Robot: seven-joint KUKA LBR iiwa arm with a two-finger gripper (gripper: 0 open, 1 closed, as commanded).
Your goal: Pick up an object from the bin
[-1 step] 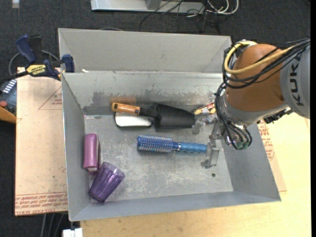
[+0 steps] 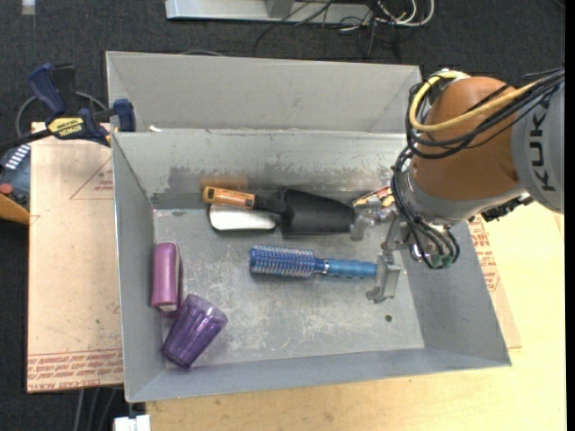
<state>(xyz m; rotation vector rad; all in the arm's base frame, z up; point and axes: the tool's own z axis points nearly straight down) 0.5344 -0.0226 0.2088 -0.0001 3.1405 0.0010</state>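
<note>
My gripper (image 2: 373, 260) is low at the right side of the bin, and its fingers look open. One finger (image 2: 385, 281) stands just in front of the right end of a blue hairbrush (image 2: 310, 265), the other (image 2: 361, 226) just behind it. The brush lies flat across the middle of the bin, bristle head to the left, thin handle pointing right, its tip between the two fingers. Just behind the brush lies a black scoop-shaped tool (image 2: 314, 212) with an orange handle, close to the rear finger.
A white oval piece (image 2: 241, 219) lies next to the black tool. At the bin's left wall are a pink cylinder (image 2: 165, 277) and a purple cup (image 2: 193, 330) on its side. The arm's orange cover and cables hang over the right rim.
</note>
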